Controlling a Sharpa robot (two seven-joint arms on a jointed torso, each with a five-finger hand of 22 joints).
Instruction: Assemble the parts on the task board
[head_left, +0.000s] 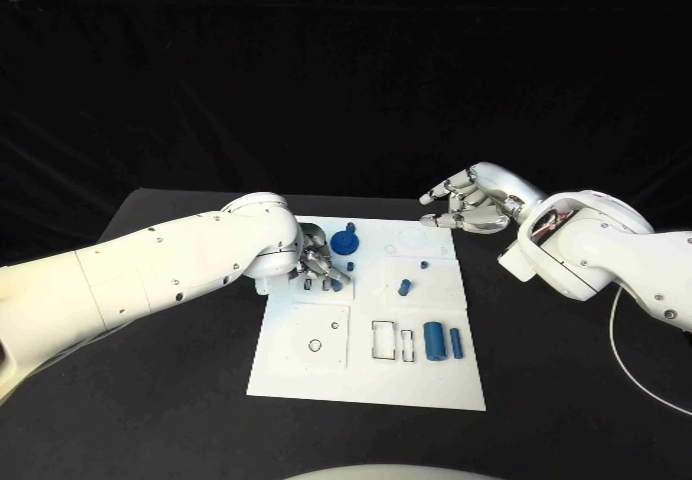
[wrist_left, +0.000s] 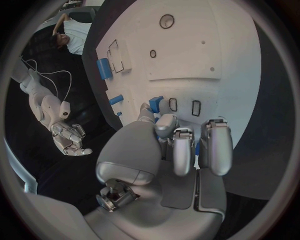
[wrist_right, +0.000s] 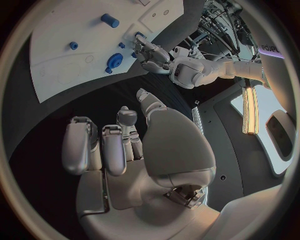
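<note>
The white task board (head_left: 289, 375) lies in the middle of the black table. My left hand (head_left: 316, 263) hangs over its far left part, its fingers curled. The thumb and a fingertip are closing on a small blue part (wrist_left: 156, 101) that stands beside two empty slots (wrist_left: 184, 105). The same blue part (head_left: 335, 284) sits just under the fingertips. A round blue part (head_left: 345, 242) stands right behind the hand. My right hand (head_left: 469, 205) is raised off the board's far right corner, fingers loosely bent, holding nothing (wrist_right: 119, 145).
Two small blue pieces (head_left: 405, 287) lie mid-board. Two blue cylinders (head_left: 446, 343) lie near the right edge, beside an empty rectangular outline (head_left: 384, 340). A ring-shaped hole (head_left: 315, 346) is at the near left. A white cable (head_left: 623, 350) runs along the table's right side.
</note>
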